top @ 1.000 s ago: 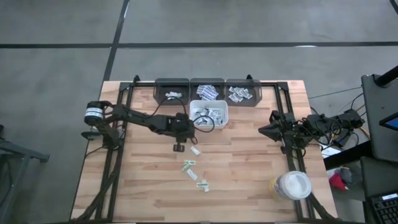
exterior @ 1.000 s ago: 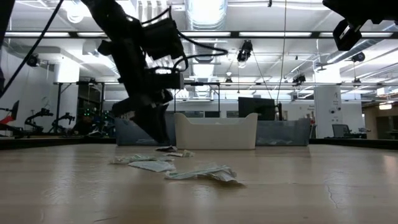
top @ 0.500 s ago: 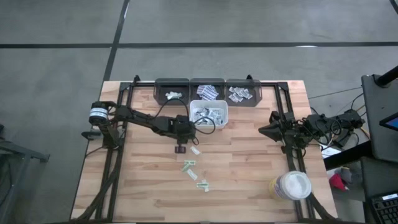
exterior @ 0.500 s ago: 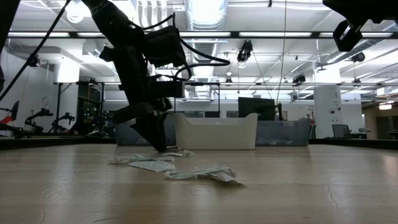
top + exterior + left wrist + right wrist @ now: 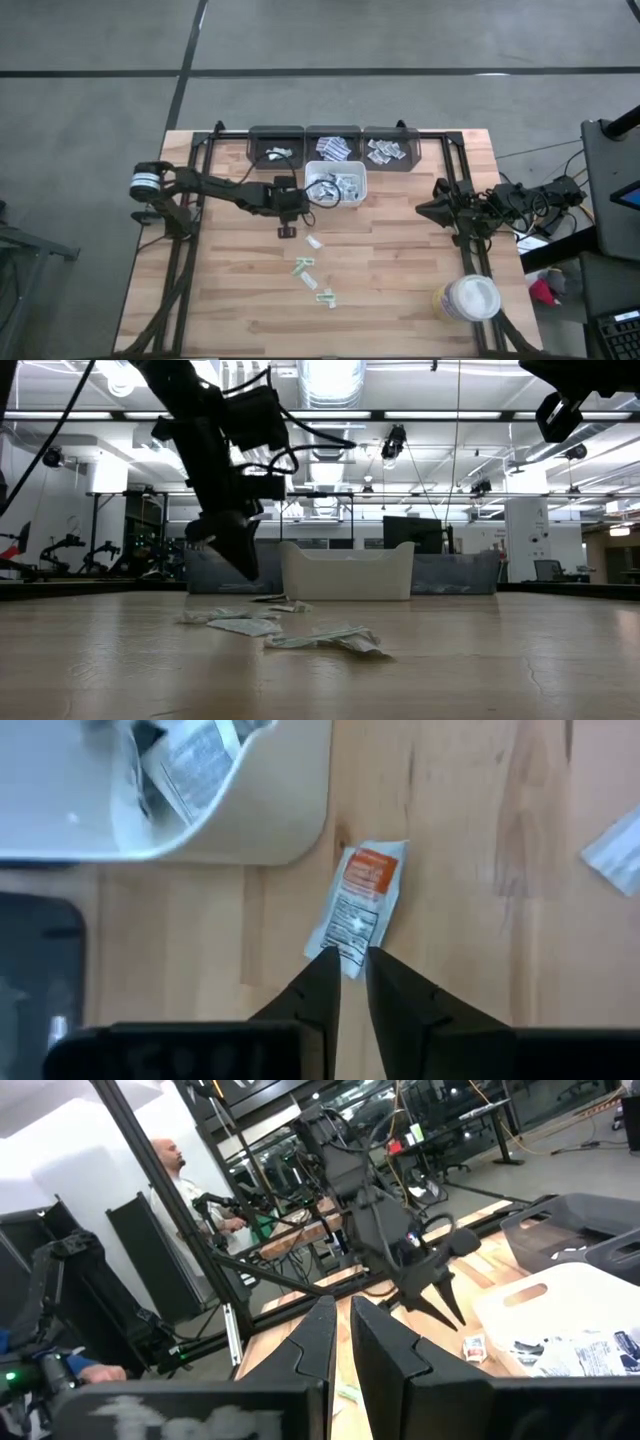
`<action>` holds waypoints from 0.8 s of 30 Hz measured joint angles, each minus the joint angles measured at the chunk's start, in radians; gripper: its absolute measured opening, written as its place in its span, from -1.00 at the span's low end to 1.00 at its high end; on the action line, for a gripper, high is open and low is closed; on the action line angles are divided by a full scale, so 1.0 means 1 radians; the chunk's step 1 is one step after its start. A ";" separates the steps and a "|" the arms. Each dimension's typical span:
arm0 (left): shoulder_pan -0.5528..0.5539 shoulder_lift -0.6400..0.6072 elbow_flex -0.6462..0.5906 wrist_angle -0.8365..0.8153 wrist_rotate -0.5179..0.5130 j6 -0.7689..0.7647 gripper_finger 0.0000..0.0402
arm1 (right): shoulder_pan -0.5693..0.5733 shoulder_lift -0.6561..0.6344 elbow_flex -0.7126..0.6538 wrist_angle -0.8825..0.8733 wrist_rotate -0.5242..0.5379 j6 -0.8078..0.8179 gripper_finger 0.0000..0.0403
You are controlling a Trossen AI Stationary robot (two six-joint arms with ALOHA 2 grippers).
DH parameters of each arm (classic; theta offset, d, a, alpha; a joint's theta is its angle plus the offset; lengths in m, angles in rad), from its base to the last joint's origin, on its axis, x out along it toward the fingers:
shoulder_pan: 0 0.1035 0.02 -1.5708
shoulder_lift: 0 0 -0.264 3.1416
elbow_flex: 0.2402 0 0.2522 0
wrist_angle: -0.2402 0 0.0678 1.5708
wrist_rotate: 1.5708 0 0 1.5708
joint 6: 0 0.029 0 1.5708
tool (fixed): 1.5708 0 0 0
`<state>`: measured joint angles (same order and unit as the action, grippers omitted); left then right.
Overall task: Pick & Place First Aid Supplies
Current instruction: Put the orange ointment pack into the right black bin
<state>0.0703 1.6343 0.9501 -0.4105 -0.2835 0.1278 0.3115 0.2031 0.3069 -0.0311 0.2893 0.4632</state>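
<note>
My left gripper (image 5: pixel 288 231) hangs over the table's middle, just in front of the white bin (image 5: pixel 336 184), and is part open above a small white sachet with orange print (image 5: pixel 362 900). In the low view its fingertips (image 5: pixel 245 568) are above the tabletop. Several more first aid sachets lie flat on the wood (image 5: pixel 314 241) (image 5: pixel 304 265) (image 5: pixel 326 297). Others fill the white bin and three dark bins (image 5: pixel 333 148) at the far edge. My right gripper (image 5: pixel 425 210) waits at the right side with its fingers (image 5: pixel 342 1335) shut on nothing. My left gripper holds nothing between its two fingertips. The fingers slant steeply down from the table's left. The whole sachet lies on the wood past the fingertips, orange end farthest.
A white round lidded tub (image 5: pixel 467 297) stands at the near right corner. Black frame rails (image 5: pixel 200 160) run along the table's left, right and far sides. Bare wood lies near the front left.
My left gripper went down to the tabletop beside the loose sachets, then rose clear of it and drew slightly toward the far edge. The sachets lying on the wood have kept their places.
</note>
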 joint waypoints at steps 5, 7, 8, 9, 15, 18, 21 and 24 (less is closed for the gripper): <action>0.007 0.010 0.001 0.009 0.061 -0.018 -0.71 | 0.000 0.000 0.000 0.000 0.000 -0.003 -0.83; 0.007 0.015 0.001 0.009 0.070 -0.014 -0.71 | 0.000 0.000 0.000 0.000 0.000 -0.003 -0.83; 0.007 0.014 0.001 0.012 0.077 -0.008 -0.71 | 0.000 0.000 0.000 0.000 -0.001 -0.003 -0.83; 0.007 0.013 0.001 0.017 0.083 -0.004 -0.71 | 0.000 0.000 0.000 0.000 -0.001 -0.003 -0.83; 0.007 0.013 0.000 0.052 0.110 -0.001 -0.71 | 0.000 0.000 0.000 0.000 -0.001 -0.003 -0.83; 0.007 0.013 -0.004 0.059 0.111 0.010 -0.71 | 0.000 0.000 0.000 0.000 -0.001 -0.003 -0.83; 0.010 0.013 -0.007 0.069 0.111 0.010 -0.71 | 0.000 0.000 0.000 0.001 -0.001 -0.003 -0.83; 0.016 0.013 -0.008 0.071 0.111 0.014 -0.71 | 0.000 0.000 0.000 0.001 -0.001 -0.003 -0.83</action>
<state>0.0861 1.6470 0.9421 -0.3391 -0.1726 0.1413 0.3117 0.2031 0.3069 -0.0303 0.2884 0.4606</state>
